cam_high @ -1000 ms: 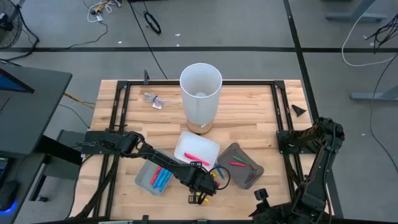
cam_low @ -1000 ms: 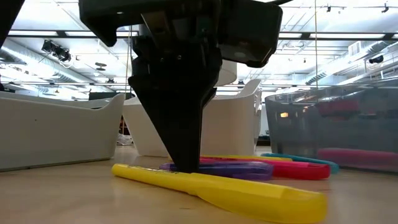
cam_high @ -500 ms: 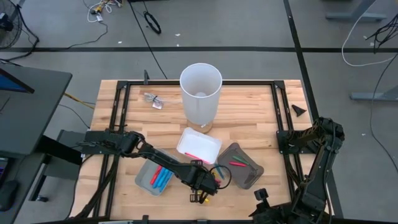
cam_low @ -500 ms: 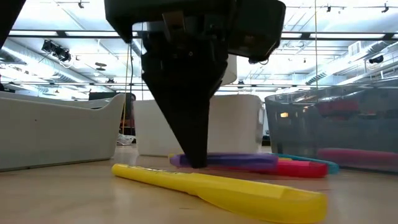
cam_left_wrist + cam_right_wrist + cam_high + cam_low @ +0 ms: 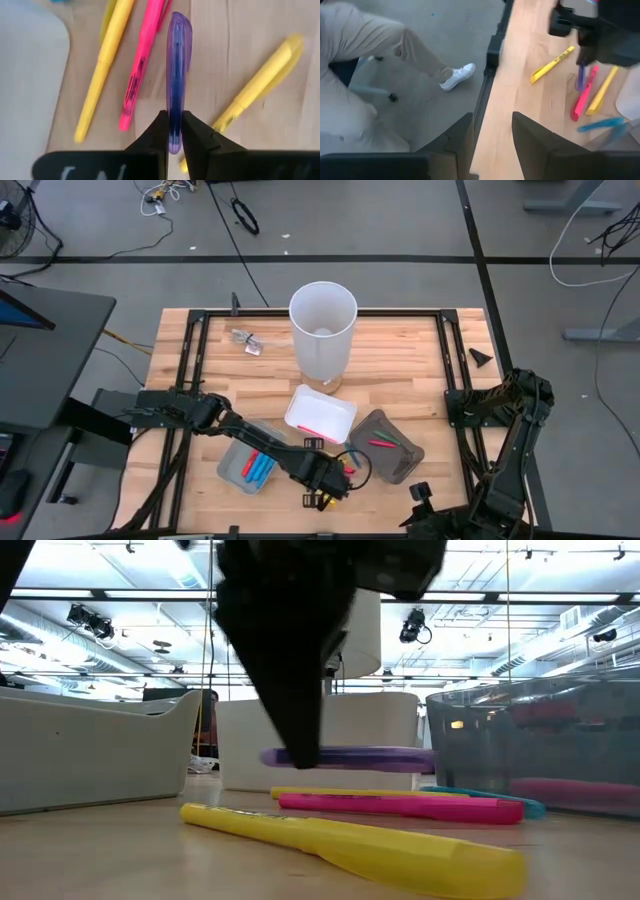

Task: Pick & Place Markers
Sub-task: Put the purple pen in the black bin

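Observation:
My left gripper [image 5: 325, 480] [image 5: 175, 135] hangs near the table's front edge, shut on a purple marker [image 5: 177, 70] [image 5: 350, 757] that is off the wood. Under it lie a pink marker [image 5: 142, 70] [image 5: 400, 805], a yellow marker [image 5: 102, 75] and a second yellow one [image 5: 260, 85] [image 5: 350, 845]; a teal one [image 5: 490, 798] lies farther back. All rest flat on the table. My right gripper [image 5: 492, 145] [image 5: 420, 493] waits open at the front right, with nothing between its fingers. My left gripper pinches the purple marker by one end [image 5: 174, 131] between its two fingers [image 5: 161, 131]. The fingers come from above, pointing down, and lie across the marker. The marker sticks out level to one side of the fingers [image 5: 300, 740], clear of the table and of the other markers.
A grey tray [image 5: 232, 470] with blue and red markers, a white tray [image 5: 335, 412] with a red one and a dark tray [image 5: 400, 465] with red and green ones stand behind the markers. A tall white tub [image 5: 323, 330] stands farther back. A person's leg and shoe [image 5: 460, 75] show beside the table.
My left gripper has gone up with the purple marker. The marker lay on the table among the others a second ago and now hangs level and clear above the pink and yellow ones, which have stayed where they were.

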Action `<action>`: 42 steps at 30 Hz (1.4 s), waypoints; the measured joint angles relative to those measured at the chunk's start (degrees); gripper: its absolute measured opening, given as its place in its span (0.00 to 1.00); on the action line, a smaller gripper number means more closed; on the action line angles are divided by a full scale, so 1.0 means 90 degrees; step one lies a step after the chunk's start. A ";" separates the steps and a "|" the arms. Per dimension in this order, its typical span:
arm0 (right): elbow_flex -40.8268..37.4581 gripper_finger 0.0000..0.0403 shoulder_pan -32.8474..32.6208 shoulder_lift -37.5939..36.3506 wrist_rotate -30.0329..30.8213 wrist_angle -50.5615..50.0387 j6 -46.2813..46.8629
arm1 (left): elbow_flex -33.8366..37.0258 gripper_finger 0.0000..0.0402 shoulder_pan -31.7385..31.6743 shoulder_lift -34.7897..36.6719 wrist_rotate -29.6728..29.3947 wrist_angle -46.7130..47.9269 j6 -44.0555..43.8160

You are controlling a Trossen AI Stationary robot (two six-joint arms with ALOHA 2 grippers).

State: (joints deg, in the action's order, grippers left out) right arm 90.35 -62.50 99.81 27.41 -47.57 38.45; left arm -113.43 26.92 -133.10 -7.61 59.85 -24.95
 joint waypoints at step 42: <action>-0.0124 0.34 0.0565 0.0076 0.4705 -0.0531 0.3080 | 0.6750 0.06 0.1133 0.5024 -0.3334 -0.8449 0.1465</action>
State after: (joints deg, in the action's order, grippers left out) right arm 89.23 -57.42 100.49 69.75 -52.35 66.17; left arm -52.68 37.12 -87.88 -37.61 -16.19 -11.77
